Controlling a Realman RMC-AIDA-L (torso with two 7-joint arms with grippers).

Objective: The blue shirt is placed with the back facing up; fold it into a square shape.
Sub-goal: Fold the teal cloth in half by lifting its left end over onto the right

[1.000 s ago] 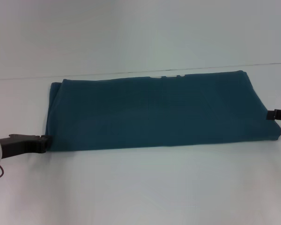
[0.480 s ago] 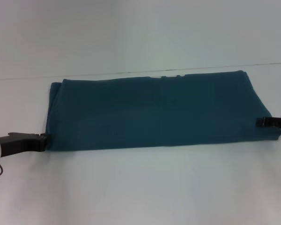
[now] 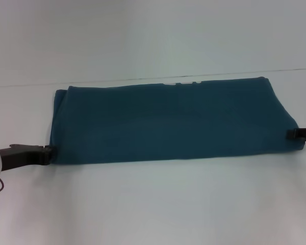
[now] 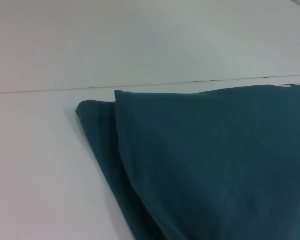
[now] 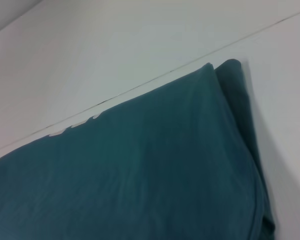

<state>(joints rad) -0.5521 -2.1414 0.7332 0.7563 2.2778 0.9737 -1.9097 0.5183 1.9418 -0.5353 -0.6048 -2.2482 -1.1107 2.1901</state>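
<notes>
So the blue shirt point(image 3: 173, 120) lies as a long folded band across the white table point(image 3: 153, 204). The right gripper point(image 3: 302, 133) has backed slightly off its end; left gripper point(image 3: 45, 154) hasn't budged. Can't tell either grip, the end fold looks next

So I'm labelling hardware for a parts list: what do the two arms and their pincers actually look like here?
Head view only. The left pincer is matte black and boxy, narrowing toward its tip, on a white rounded wrist section with a thin reddish cable looping beneath. The right pincer is also black, a slim bar-shaped piece, mostly cut off by the frame. No markings are readable on either. Both sit beside the blue shirt.
</notes>
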